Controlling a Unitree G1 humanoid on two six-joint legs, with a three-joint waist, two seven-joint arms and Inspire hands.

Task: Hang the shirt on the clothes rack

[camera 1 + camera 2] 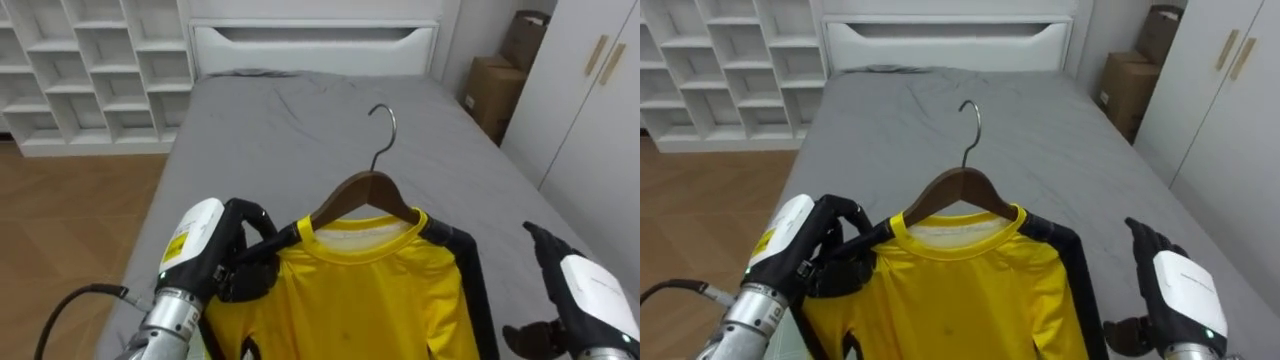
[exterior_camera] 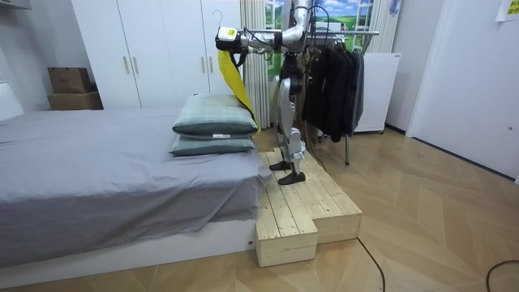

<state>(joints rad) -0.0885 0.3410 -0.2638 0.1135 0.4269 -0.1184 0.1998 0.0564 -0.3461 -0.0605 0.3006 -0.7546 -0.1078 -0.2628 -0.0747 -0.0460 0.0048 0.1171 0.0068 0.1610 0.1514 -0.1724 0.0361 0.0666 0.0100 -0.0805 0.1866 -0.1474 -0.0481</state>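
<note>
Left hand (image 1: 235, 255): fingers curled tight round the shoulder of the yellow shirt (image 1: 370, 290), where it covers one end of the wooden hanger (image 1: 365, 190).
Right hand (image 1: 585, 285): fingers straight, thumb apart, holding nothing, clear of the shirt's dark sleeve.
Shirt: draped on the hanger, held above the grey bed (image 1: 280, 130), hook pointing up.
Robot: upright on a wooden platform (image 2: 300, 203) between the bed's pillows (image 2: 215, 126) and a clothes rack (image 2: 336, 73) of dark garments.

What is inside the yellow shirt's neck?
A wooden hanger: its hooked top sticks out above the shirt; its ends are covered by cloth. The left hand grips one shoulder.
</note>
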